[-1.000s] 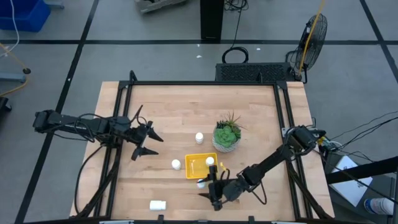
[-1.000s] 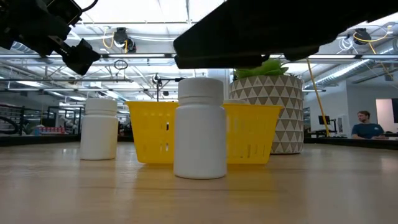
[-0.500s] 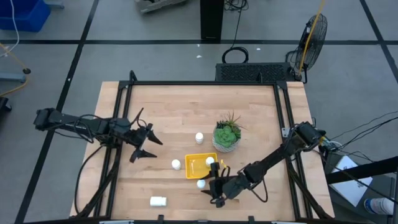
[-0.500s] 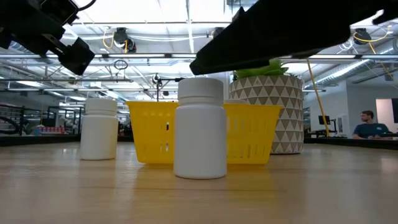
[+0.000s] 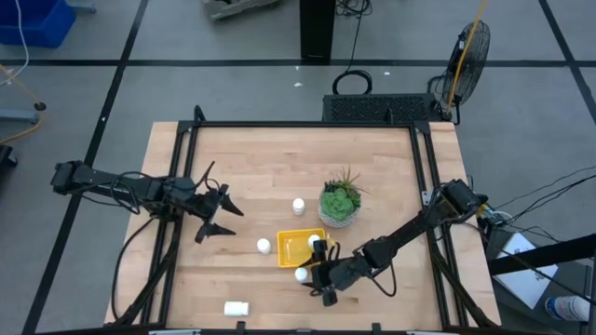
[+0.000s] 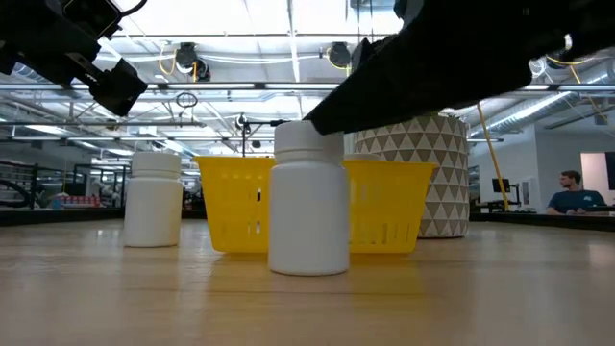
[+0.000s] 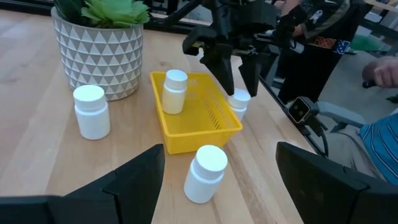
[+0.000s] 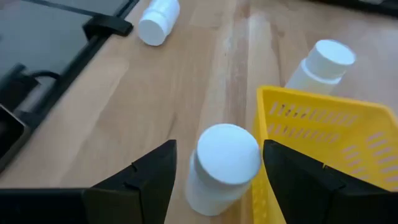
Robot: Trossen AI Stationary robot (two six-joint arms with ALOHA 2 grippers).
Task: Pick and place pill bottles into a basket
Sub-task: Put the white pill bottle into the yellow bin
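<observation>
Wooden table (image 5: 261,167): plant pot (image 5: 338,207) beside basket (image 5: 296,247), bottles around.

No text, label, brand, number or sign can be read anywhere. The bottles (image 6: 307,202) are plain white, the basket (image 7: 196,115) plain yellow, and the pot (image 7: 99,53) bears only triangles.

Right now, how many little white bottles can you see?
5: one in the basket, one beside the plant, one left of the basket, one under the right hand, one lying near the table edge.
</observation>
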